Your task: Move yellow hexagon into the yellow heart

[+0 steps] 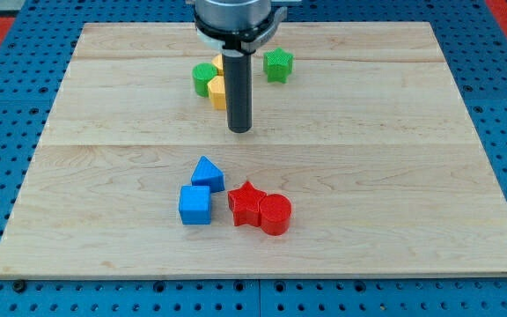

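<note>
Two yellow blocks sit at the view's top centre, partly hidden behind my rod. One yellow block point(217, 92) shows to the left of the rod, touching a green block point(204, 78). A second yellow piece point(219, 63) peeks out just above it. I cannot tell which is the hexagon and which the heart. My tip point(240, 130) rests on the board just below and right of the lower yellow block.
A green star point(278, 64) lies right of the rod. Lower down are a blue triangle point(208, 173), a blue cube point(195, 205), a red star point(246, 205) and a red cylinder point(275, 214). The wooden board point(412, 176) lies on blue pegboard.
</note>
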